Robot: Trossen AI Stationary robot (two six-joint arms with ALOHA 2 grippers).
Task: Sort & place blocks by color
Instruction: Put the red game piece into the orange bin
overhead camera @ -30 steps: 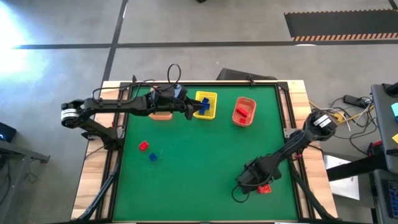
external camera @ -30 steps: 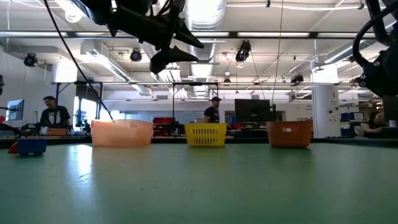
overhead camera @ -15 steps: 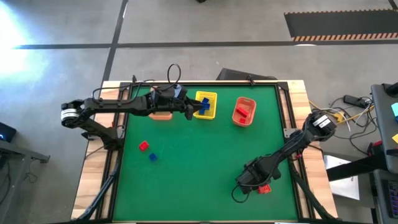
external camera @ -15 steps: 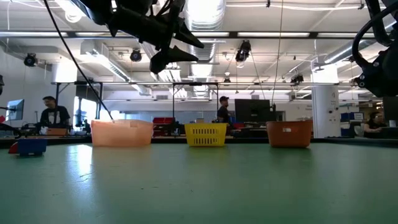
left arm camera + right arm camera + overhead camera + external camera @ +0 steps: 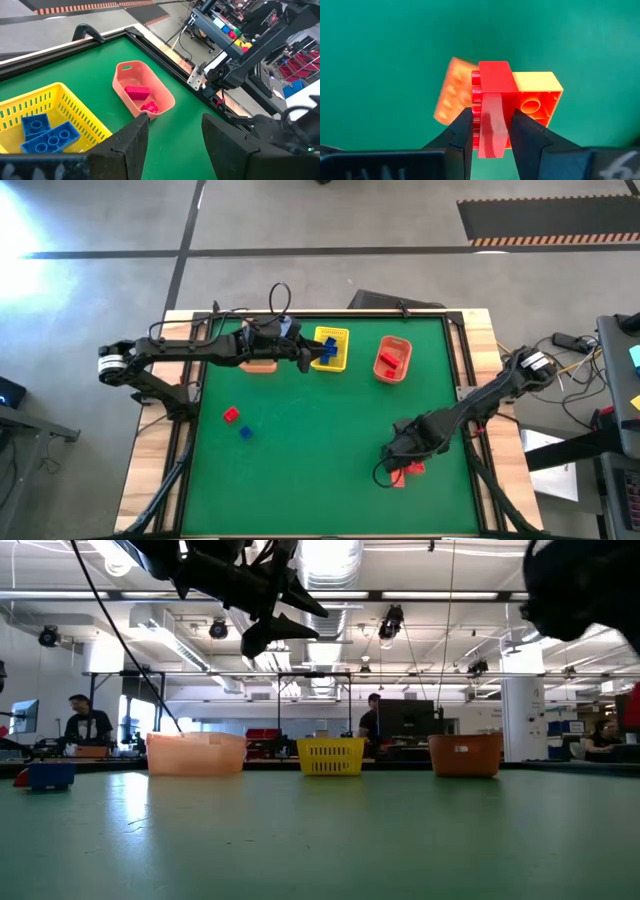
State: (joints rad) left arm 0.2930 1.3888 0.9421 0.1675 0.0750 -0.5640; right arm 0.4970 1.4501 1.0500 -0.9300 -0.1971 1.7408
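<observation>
My right gripper (image 5: 491, 117) is shut on a red studded block (image 5: 494, 80) near the table's near right (image 5: 401, 460). An orange block (image 5: 538, 102) sticks to the red one's side, and another orange block (image 5: 451, 91) lies blurred on the green mat below. My left gripper (image 5: 175, 135) hovers open, high over the far side beside the yellow basket (image 5: 332, 348), which holds blue blocks (image 5: 47, 134). The red-orange basket (image 5: 392, 360) holds red blocks (image 5: 142, 98). A red block (image 5: 231, 415) and a blue block (image 5: 245, 432) rest on the mat at the left. My right gripper pinches the red block's two long sides (image 5: 492, 132) between its two fingers, coming from above and pointing down. The studs face sideways, toward one finger (image 5: 461, 132). The red block and the orange block stuck to it appear lifted off the mat.
A pale orange basket (image 5: 262, 366) sits under my left arm at the far left. The three baskets stand in a row along the far edge (image 5: 331, 756). People move in the room beyond the table. Green mat lies open in the middle (image 5: 320, 430).
My right gripper has moved a little toward the table's left and far side and has risen, carrying the red block with it. Its arm now shows larger in the low view. My left arm has kept still.
</observation>
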